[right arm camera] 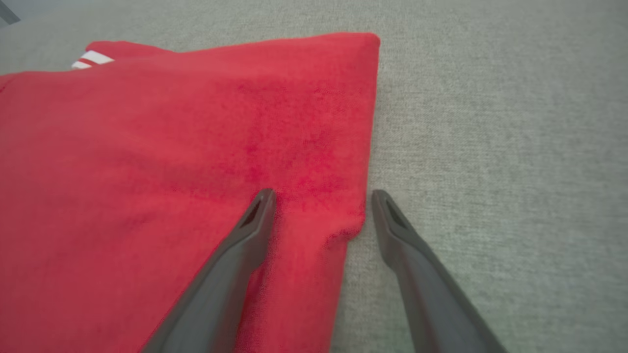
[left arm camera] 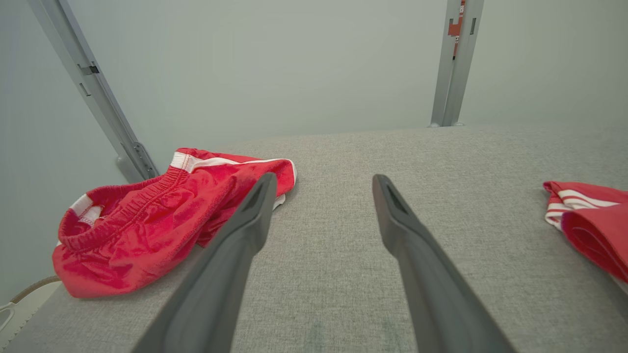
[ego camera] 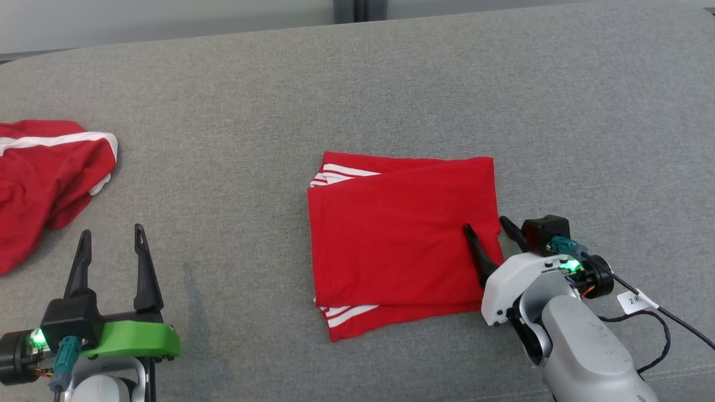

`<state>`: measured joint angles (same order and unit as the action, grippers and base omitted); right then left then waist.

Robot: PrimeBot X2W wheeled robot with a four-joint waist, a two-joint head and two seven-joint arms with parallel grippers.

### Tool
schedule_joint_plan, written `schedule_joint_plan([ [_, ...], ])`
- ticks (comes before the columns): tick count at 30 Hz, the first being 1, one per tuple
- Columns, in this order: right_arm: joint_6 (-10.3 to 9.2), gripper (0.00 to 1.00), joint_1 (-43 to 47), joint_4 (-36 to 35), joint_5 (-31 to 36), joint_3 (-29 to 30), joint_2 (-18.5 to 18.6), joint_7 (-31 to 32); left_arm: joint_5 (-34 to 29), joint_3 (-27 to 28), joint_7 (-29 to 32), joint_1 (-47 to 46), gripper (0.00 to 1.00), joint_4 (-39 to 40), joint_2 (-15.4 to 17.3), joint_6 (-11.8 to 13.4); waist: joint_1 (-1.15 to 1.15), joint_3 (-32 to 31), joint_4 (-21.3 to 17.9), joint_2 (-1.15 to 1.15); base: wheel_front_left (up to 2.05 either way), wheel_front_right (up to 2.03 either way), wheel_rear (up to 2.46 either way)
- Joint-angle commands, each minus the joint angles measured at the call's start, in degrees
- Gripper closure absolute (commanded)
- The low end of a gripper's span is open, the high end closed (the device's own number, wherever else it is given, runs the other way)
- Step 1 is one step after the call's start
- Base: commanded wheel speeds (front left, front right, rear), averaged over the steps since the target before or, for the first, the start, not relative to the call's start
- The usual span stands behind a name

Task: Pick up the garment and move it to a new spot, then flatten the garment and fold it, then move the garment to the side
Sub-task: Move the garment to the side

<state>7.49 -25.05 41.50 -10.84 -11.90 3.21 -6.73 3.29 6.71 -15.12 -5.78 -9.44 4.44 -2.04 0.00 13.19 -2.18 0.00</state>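
- The folded red garment (ego camera: 402, 234) lies flat in the middle of the grey padded surface (ego camera: 223, 111), with white stripes showing at its left corners
- Your right gripper (ego camera: 485, 223) is spread wide and straddles the garment's right edge, one finger over the cloth and the other over bare surface just beside it; nothing is pinched
- Close here and you may catch only the top layer, so the fold would peel open as you drag it aside
- A finger riding too low could snag the edge and bunch it
- Your left gripper (ego camera: 111, 229) is spread too, empty, over bare surface
- The crumpled red shorts (ego camera: 44, 173) sit at the far left; moving the garment that way risks tangling the two
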Motion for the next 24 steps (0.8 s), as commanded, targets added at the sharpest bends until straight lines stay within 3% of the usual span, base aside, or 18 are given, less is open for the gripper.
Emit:
schedule_joint_plan([
  [1,0.00,0.00,0.64,0.98,-1.23,-0.52,-0.04,-0.25,-0.47,0.06,-0.01,-1.04,0.00,0.02,-0.01,-0.27,0.00,0.09,-0.14,0.00,0.00,0.00,0.00],
  [14,0.20,0.00,-0.19,2.18,-15.06,-11.83,-0.79,-1.57,0.05,0.01,-0.01,-2.33,0.00,0.40,-0.53,-0.83,0.00,1.32,-0.32,0.00,0.00,0.00,0.00],
  [20,0.21,0.00,-1.79,4.79,-16.46,-14.94,-0.80,-2.36,0.24,0.31,-0.01,-2.34,0.00,0.50,-0.75,-0.85,0.00,1.57,-0.18,0.00,0.00,0.00,0.00],
  [21,0.21,0.23,-2.12,5.42,-16.87,-15.20,-0.80,-2.43,0.27,0.34,-0.01,-2.35,0.00,0.47,-0.79,-0.90,0.00,1.64,-0.19,0.00,0.00,0.00,0.00],
  [23,0.20,0.92,-2.79,6.56,-17.13,-15.51,-0.77,-2.92,0.26,0.27,-0.01,-2.37,0.00,0.45,-0.82,-0.93,0.00,1.75,-0.17,0.00,0.00,0.00,0.00],
  [24,0.19,1.00,-3.08,7.01,-17.10,-15.51,-0.73,-3.34,0.27,0.24,-0.01,-2.41,0.00,0.42,-0.84,-0.94,0.00,1.79,-0.14,0.00,0.00,0.00,0.00],
])
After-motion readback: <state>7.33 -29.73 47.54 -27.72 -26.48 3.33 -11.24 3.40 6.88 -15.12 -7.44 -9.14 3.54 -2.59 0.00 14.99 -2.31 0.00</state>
